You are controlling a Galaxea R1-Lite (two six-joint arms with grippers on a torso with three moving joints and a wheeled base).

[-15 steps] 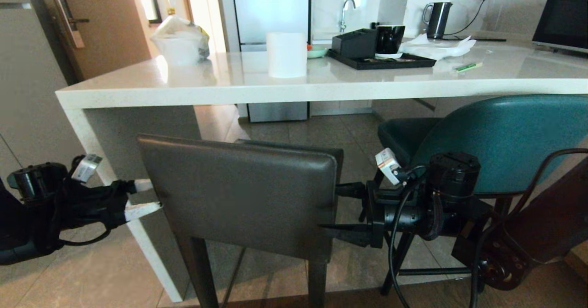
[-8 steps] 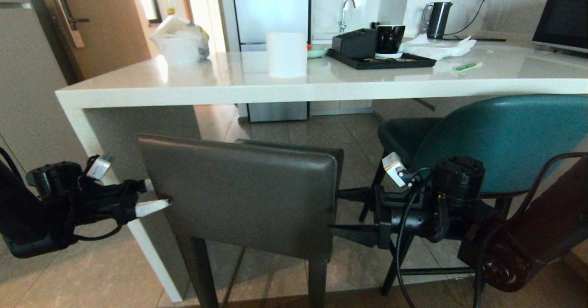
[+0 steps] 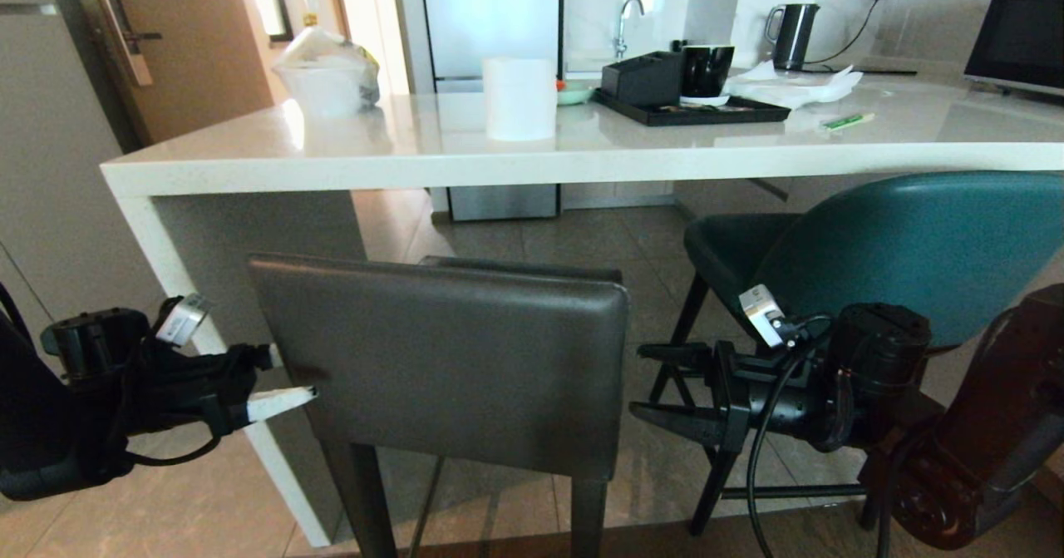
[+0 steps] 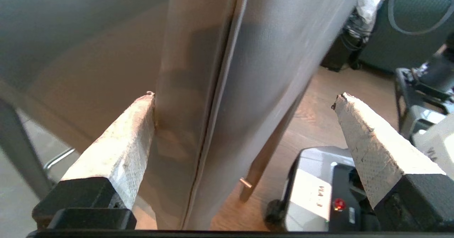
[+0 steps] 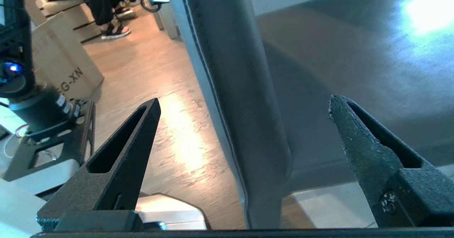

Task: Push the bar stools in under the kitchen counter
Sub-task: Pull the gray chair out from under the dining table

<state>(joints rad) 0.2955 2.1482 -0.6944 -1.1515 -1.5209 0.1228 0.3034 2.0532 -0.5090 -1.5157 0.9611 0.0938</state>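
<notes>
A white paper roll [image 3: 519, 98], a black tray [image 3: 694, 111] carrying a black mug [image 3: 706, 70], a kettle [image 3: 790, 36] and a filled plastic bag [image 3: 326, 73] are standing on the white counter.

Head view frontal; wrists flanking grey stool [image 3: 440, 358].

Glossy stone counter [image 3: 582, 159]; matt grey leather stool back [image 3: 440, 358].
</notes>
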